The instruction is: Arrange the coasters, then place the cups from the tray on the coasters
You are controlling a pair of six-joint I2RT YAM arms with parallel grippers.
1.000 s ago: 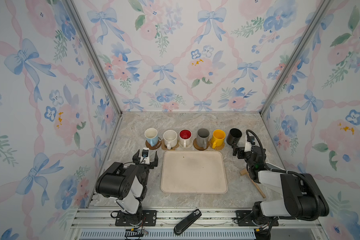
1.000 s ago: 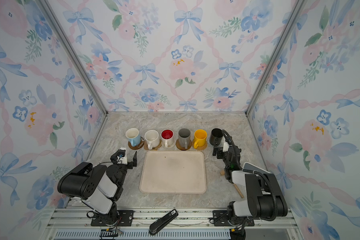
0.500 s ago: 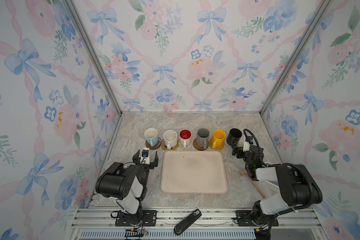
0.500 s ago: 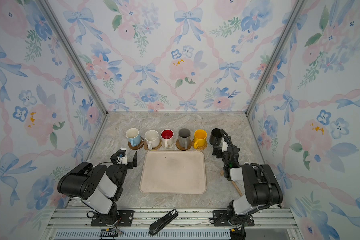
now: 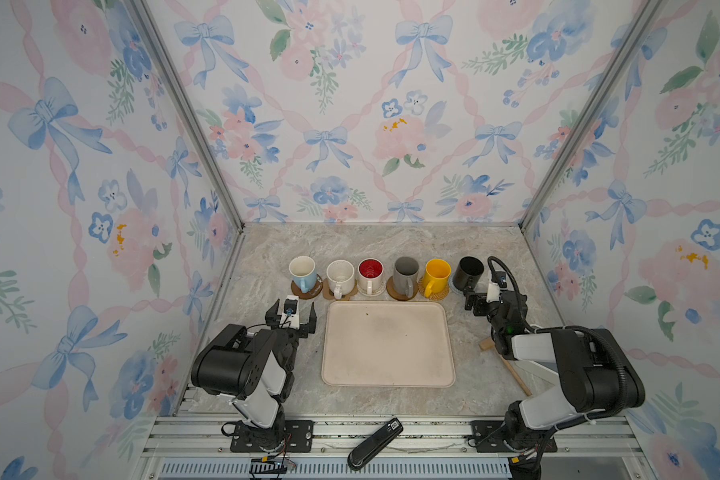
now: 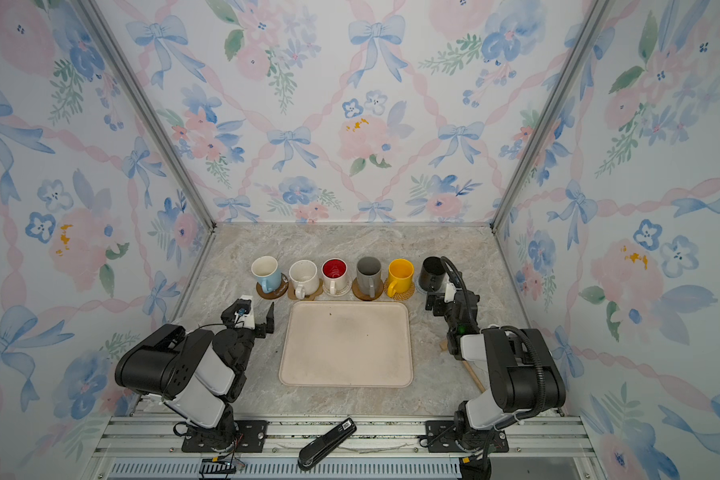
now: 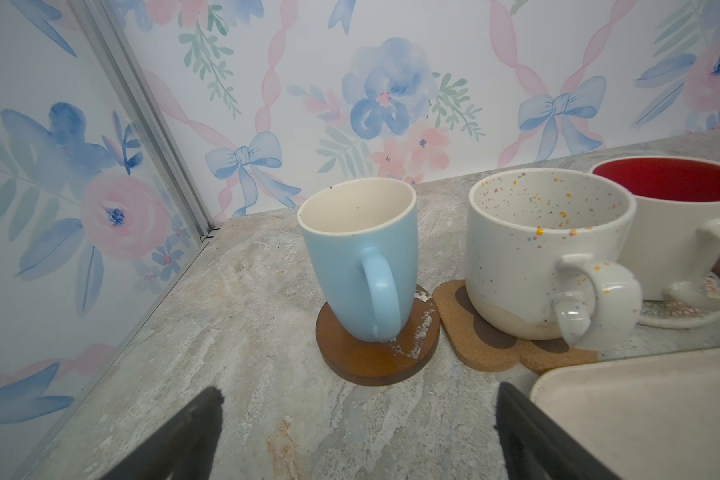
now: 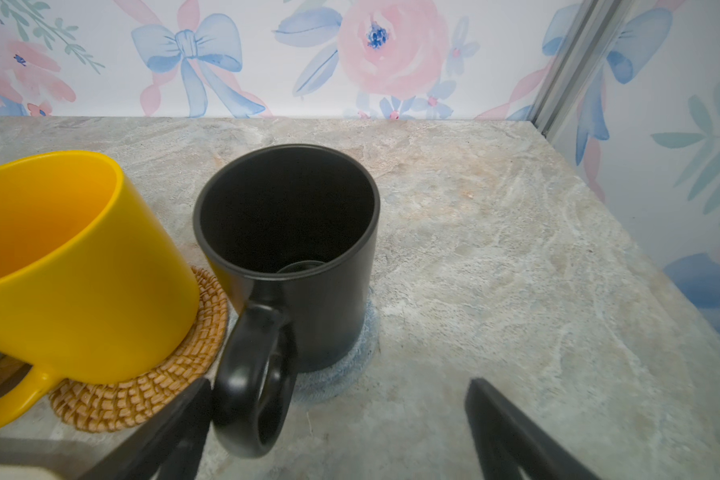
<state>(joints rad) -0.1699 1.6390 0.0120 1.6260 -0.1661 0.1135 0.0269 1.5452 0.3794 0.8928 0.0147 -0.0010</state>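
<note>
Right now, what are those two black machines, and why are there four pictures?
They are robot arms: the left arm and the right arm. Two pictures look down from above; two come from cameras on the wrists. On the marble table six mugs stand in a row, each on a coaster: light blue mug, speckled mug, white mug with red inside, grey mug, yellow mug, black mug. The beige tray holds no mugs. The left fingers and right fingers are open, holding nothing.

Matt black mug [image 8: 292,249]; woven rattan coaster [image 8: 142,386].
</note>
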